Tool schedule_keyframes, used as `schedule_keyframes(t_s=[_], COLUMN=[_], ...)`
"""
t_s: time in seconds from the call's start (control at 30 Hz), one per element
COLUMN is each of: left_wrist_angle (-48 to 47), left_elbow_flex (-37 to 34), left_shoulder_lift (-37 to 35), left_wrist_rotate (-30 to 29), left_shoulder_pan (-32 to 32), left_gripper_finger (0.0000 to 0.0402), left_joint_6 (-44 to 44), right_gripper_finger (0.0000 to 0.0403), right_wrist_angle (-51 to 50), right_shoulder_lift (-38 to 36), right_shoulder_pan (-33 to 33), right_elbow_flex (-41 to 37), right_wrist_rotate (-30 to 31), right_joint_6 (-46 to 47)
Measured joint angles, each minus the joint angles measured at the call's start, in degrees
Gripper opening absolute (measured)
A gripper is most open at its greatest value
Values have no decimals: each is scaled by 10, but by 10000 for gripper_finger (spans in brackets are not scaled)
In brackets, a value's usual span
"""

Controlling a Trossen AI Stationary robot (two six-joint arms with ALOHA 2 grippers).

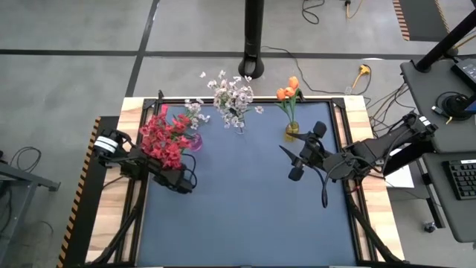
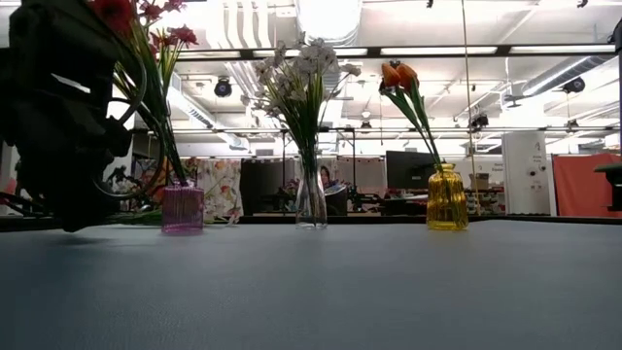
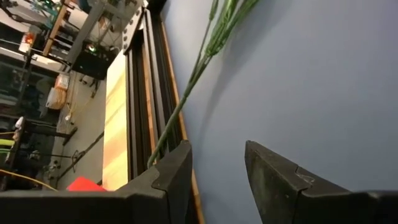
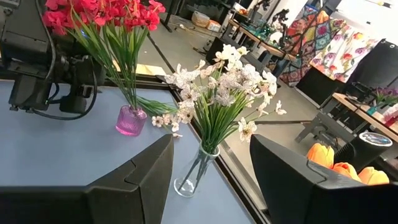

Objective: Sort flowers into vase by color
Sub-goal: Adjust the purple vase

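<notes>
Flowers stood sorted in 3 vases along the far edge of the blue counter (image 1: 245,208): red blossom sprays (image 1: 165,138) in a small pink glass vase (image 2: 182,208), white-pale pink blossom sprays (image 1: 232,93) in a tall clear glass vase (image 2: 311,202), and orange tulip-like buds (image 1: 288,91) in a squat yellow glass vase (image 2: 446,199). One pale spray (image 1: 193,109) lay flat on the counter between the pink and clear vases, so the sorting looked nearly done but not complete, as far as I could judge. Each vase held a single colour, which suited the task, and the spacing left room to reach between them.

The left tool (image 3: 217,174) hung just beside the pink vase, under the overhanging red blossoms, with its jaws parted and nothing between them; a thin green stem (image 3: 186,93) ran across the counter ahead of it, beside the inner finger but not clasped. That position suggested it was placed to tend the red bunch or the loose stem.

The right tool (image 1: 291,163) hovered over the counter near the yellow vase, jaws apart and empty, facing the row of vases; its wrist view looked straight at the clear vase. It seemed held back clear of the tall blossoms, well apart from the left arm.
</notes>
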Motion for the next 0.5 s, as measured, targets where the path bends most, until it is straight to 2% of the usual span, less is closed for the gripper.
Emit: schedule_keyframes(t_s=[0.5], left_wrist_angle=[-5], left_elbow_flex=[23], left_shoulder_lift=[-2], left_wrist_rotate=[63], left_shoulder_pan=[-42], left_gripper_finger=[132], left_joint_6=[45], right_gripper_finger=[206], right_wrist_angle=[0], right_shoulder_lift=[0], right_shoulder_pan=[0], right_elbow_flex=[0], right_wrist_rotate=[0], right_joint_6=[3])
